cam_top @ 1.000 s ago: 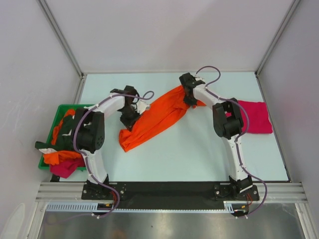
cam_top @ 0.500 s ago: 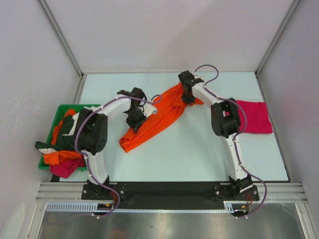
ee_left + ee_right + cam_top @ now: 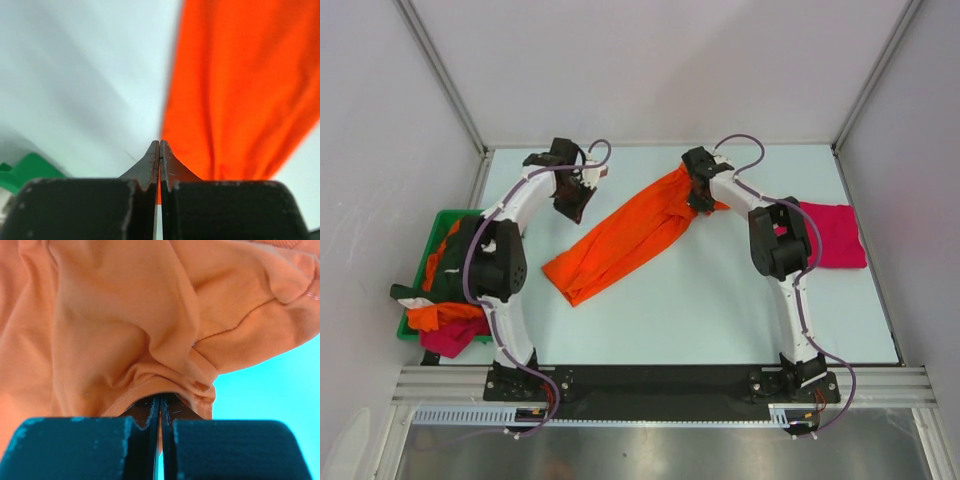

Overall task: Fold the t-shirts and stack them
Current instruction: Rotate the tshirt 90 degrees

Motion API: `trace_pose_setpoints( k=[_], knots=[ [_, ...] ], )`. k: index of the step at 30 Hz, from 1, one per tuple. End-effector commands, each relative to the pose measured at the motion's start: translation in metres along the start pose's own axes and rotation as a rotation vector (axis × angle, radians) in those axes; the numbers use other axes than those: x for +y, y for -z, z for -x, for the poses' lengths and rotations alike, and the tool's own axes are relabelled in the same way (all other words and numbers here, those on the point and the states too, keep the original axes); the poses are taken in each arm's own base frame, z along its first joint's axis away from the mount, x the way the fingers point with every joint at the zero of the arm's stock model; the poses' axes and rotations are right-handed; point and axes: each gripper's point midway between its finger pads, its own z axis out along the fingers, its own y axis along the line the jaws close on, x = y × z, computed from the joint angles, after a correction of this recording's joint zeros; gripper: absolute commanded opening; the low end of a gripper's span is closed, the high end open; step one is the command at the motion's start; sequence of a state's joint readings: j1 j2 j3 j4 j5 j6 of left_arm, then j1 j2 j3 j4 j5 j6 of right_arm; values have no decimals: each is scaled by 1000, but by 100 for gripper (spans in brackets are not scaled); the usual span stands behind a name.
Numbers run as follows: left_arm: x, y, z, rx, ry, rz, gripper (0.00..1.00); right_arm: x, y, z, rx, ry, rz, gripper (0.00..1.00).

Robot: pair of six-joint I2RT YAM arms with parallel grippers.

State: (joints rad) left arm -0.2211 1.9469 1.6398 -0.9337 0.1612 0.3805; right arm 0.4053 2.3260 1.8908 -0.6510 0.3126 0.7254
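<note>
A: Orange shirt (image 3: 625, 235), position?

B: On the surface (image 3: 720, 300), mid-field, bunched into one long band. The long axis runs diagonally, from the near-left end to the far-right end.

A: Pincers?

B: Right pincer (image 3: 699, 197) sits at the far-right end, jaws closed on a puckered fold of hem. Left pincer (image 3: 570, 205) has its jaws pressed together with nothing between them, as far as I can tell. It hangs apart from the shirt, off the band's far-left flank. In its wrist view the cloth lies ahead and to the right.

A: What does the next move turn on?

B: Judgement: the loose near-left end. It lies toward the bases from the left pincer, on the left arm's side, so that arm is the nearer one. It would have to open first.

A: Arm poses?

B: Left arm arches far out past the bin (image 3: 412, 322). Right arm bends inward, wrist over the shirt.
</note>
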Motion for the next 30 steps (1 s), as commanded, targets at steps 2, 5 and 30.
trace_pose_setpoints(
  k=[2,5,30],
  knots=[
    [29,-23,-11,90,35,103,0,-34,-4,-14,68,20,-92,0],
    [32,-33,-24,137,25,115,0,-37,-3,-7,57,13,-92,0],
    [-38,-54,-111,444,-168,-71,0,-8,-22,22,64,44,-41,0]
  ],
)
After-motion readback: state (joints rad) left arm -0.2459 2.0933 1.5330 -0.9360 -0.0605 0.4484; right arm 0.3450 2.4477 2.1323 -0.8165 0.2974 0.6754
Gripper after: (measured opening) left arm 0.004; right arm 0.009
